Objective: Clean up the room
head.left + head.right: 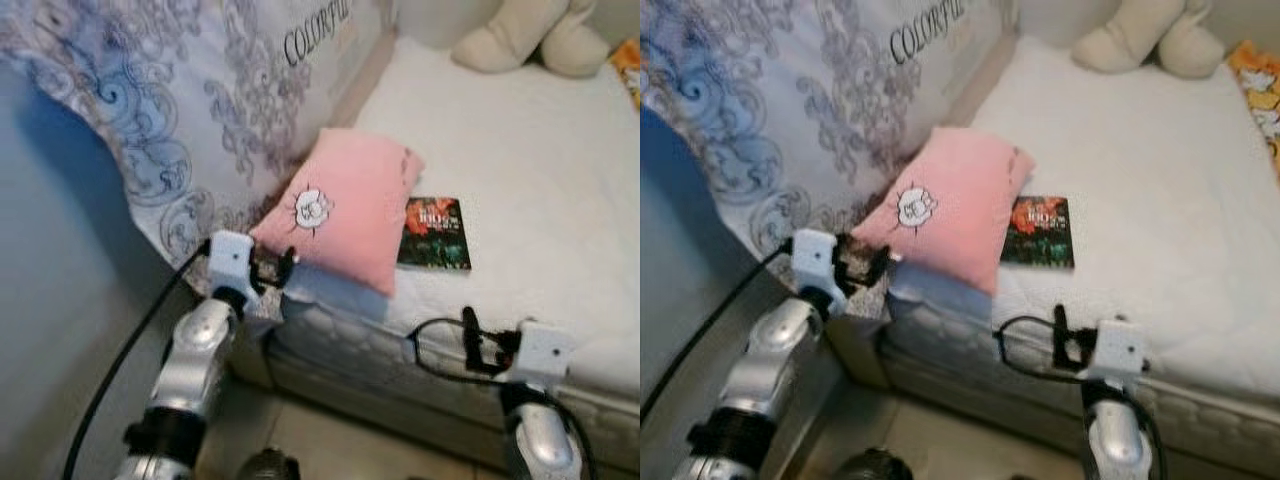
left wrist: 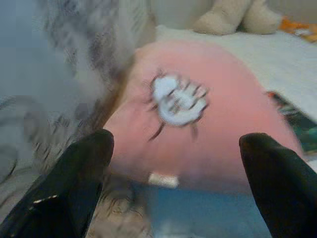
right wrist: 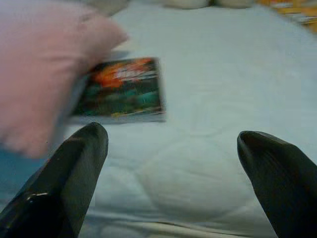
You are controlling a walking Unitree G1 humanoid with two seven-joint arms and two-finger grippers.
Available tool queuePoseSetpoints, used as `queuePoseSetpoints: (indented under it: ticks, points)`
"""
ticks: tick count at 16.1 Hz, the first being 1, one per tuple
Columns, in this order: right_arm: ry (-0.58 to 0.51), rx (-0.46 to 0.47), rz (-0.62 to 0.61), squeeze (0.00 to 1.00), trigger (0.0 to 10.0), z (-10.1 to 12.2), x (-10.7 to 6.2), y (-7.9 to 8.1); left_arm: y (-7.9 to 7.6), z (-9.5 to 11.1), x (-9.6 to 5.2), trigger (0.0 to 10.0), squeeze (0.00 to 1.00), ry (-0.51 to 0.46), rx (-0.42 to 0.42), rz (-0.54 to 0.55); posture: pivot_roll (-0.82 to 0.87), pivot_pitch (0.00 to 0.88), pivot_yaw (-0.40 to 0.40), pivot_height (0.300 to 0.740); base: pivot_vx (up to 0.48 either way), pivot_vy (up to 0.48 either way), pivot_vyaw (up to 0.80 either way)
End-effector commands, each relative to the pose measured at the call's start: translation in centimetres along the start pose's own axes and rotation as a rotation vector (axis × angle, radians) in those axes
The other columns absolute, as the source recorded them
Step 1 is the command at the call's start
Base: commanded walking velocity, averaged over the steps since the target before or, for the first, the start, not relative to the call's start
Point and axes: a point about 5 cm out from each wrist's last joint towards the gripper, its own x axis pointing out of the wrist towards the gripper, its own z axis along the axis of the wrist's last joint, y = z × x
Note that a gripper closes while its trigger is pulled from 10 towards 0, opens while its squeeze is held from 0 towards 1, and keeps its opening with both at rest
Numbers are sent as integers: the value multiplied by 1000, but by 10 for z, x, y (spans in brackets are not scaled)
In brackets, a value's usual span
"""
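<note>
A pink pillow (image 1: pixel 350 205) with a white flower patch lies on the white bed (image 1: pixel 520 160), overhanging its near corner. A dark book (image 1: pixel 434 233) with a red and green cover lies flat beside it, partly tucked under the pillow's edge. My left gripper (image 1: pixel 283 268) is open at the pillow's near corner, its black fingers (image 2: pixel 74 178) spread before the pink pillow (image 2: pixel 198 114). My right gripper (image 1: pixel 468 335) is open at the bed's front edge, just short of the book (image 3: pixel 124 89), with nothing between its fingers (image 3: pixel 74 173).
A patterned duvet (image 1: pixel 180 110) with grey swirls hangs over the bed's left side. A beige plush toy (image 1: pixel 535 35) sits at the back of the bed, and an orange item (image 1: pixel 628 65) lies at the far right. Tiled floor (image 1: pixel 330 440) lies below the mattress.
</note>
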Motion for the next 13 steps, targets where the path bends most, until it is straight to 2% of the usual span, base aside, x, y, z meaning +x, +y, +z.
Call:
queuePoseSetpoints:
  ticks: [1, 2, 3, 4, 6, 7, 9, 13]
  points:
    - [-8, 13, -4, 0, 10000, 4, 8, 5, 1, 15, 9, 10000, 337, -51, 11, -8, -54, 0, 67, 719, 244, -409, 0]
    - [-18, 22, 0, 0, 10000, 7, 16, 9, 3, 15, 12, 10000, 796, -46, -2, 11, -52, 0, 66, 719, 247, -409, 0]
    - [-31, 21, 11, 0, 10000, 11, 22, 14, 2, 15, 14, 10000, 624, -45, -10, 12, -53, 0, 62, 719, 251, -405, 0]
    - [-36, 19, 21, 0, 10000, 12, 25, 16, 0, 15, 14, 10000, 0, -46, -14, -2, -53, 0, 61, 719, 247, -409, 0]
    - [-70, -12, 65, 0, 10000, 20, 32, 23, -7, 16, 16, 10000, 0, -57, -7, -15, -51, 0, 56, 719, 264, -398, 0]
    - [-90, -19, 75, 0, 10000, 23, 34, 24, -4, 13, 16, 10000, 0, -46, -27, 16, -50, 0, 52, 719, 266, -398, 0]
    - [-100, -37, 100, 0, 10000, 26, 37, 24, 1, 4, 12, 10000, 0, -25, -33, 61, -46, 0, 38, 719, 264, -398, -650]
    - [-67, -58, 119, 0, 10000, 17, 32, 21, -4, 1, 7, 10000, 0, -22, -22, 54, -18, 0, 7, 719, 265, -397, -775]
